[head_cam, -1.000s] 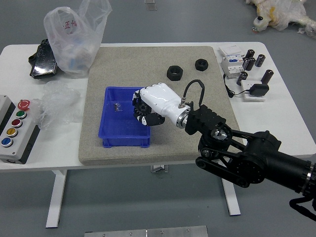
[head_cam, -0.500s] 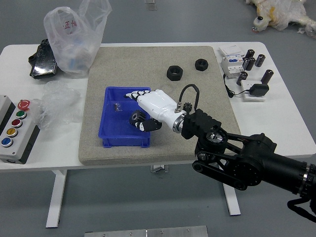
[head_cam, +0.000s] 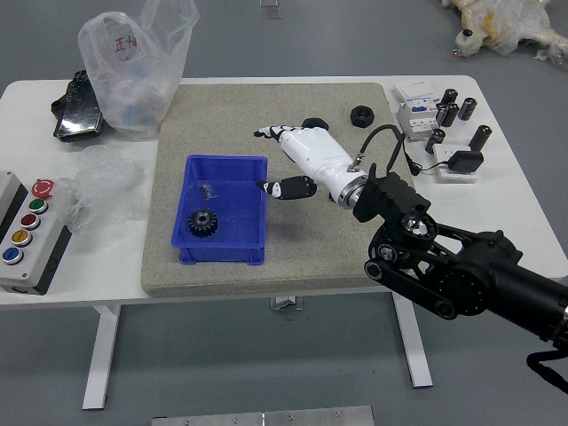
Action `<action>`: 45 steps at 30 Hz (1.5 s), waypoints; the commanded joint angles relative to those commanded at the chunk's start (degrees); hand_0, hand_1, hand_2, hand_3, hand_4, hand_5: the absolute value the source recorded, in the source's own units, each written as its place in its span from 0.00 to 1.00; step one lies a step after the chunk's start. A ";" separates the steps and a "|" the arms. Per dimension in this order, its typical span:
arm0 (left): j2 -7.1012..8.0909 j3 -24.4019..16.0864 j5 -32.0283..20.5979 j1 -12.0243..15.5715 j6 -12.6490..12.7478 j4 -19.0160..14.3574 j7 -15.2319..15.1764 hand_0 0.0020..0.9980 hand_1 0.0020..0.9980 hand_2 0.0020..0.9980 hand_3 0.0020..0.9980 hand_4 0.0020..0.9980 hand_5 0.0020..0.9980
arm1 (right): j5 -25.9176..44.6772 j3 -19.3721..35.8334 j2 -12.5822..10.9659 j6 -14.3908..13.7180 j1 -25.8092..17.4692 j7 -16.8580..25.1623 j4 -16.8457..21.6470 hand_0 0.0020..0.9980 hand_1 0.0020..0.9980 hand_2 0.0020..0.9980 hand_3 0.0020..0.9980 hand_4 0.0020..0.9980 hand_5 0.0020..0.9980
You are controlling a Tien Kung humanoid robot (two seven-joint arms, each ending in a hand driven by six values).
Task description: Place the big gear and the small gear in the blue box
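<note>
My right robot hand [head_cam: 312, 160] is wide and empty; the big gear [head_cam: 202, 223] sits in the blue box [head_cam: 220, 255], left of centre. Next: find and pinch the small gear (whereabouts unclear to me).

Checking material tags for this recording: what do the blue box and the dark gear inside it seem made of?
The blue box looks like moulded plastic: one even colour, smooth walls. The dark gear, mostly dull with small pale glints, could be metal or hard plastic.
</note>
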 joint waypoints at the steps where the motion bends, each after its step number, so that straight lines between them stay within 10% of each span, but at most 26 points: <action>1: 0.03 0.00 0.01 -0.02 0.00 0.00 -0.01 0.67 0.56 0.53 0.65 0.73 0.36 | 0.98 -0.54 -0.24 -0.01 0.32 0.21 -1.33 0.40 0.66 0.73 0.75 0.76 0.33; 18: 0.05 0.07 0.18 -0.32 -0.12 0.00 -0.11 0.67 0.56 0.53 0.65 0.73 0.36 | 9.94 -11.37 0.66 0.77 2.89 1.69 -19.86 0.37 0.59 0.66 0.71 0.73 0.30; 21: 0.06 0.09 0.16 -0.33 -0.12 0.00 -0.12 0.67 0.56 0.53 0.65 0.73 0.36 | 10.59 -12.04 0.68 0.74 3.00 1.78 -20.56 0.37 0.59 0.66 0.71 0.73 0.30; 22: 0.06 0.13 0.13 -0.34 -0.12 0.00 -0.13 0.66 0.56 0.53 0.65 0.73 0.36 | 10.79 -12.23 0.70 0.71 2.99 1.81 -20.68 0.35 0.54 0.57 0.65 0.51 0.21; 27: 0.05 0.24 0.01 -0.43 -0.13 -0.02 -0.17 0.66 0.56 0.53 0.65 0.73 0.36 | 11.81 -13.11 0.95 0.23 2.86 2.04 -20.96 0.35 0.54 0.57 0.65 0.51 0.21; 28: 0.06 0.27 -0.03 -0.44 -0.13 -0.02 -0.19 0.66 0.56 0.53 0.65 0.73 0.36 | 11.95 -13.20 0.98 0.03 2.83 2.11 -20.94 0.35 0.46 0.38 0.45 0.38 0.03; 33: 0.04 0.38 -0.15 -0.47 -0.11 -0.02 -0.22 0.66 0.56 0.53 0.65 0.73 0.36 | 12.89 -13.15 1.01 -1.29 2.68 2.88 -20.54 0.35 0.46 0.38 0.45 0.38 0.03; 34: 0.04 0.37 -0.13 -0.47 -0.12 -0.02 -0.22 0.66 0.56 0.53 0.65 0.73 0.36 | 13.04 -13.05 1.00 -1.49 2.66 3.04 -20.47 0.35 0.43 0.27 0.38 0.24 0.04; 45: 0.05 0.28 -0.17 -0.33 -0.03 0.00 -0.20 0.66 0.56 0.53 0.65 0.73 0.36 | 9.44 -8.44 -0.91 -2.05 2.07 2.89 -13.21 0.36 0.43 0.27 0.37 0.22 0.03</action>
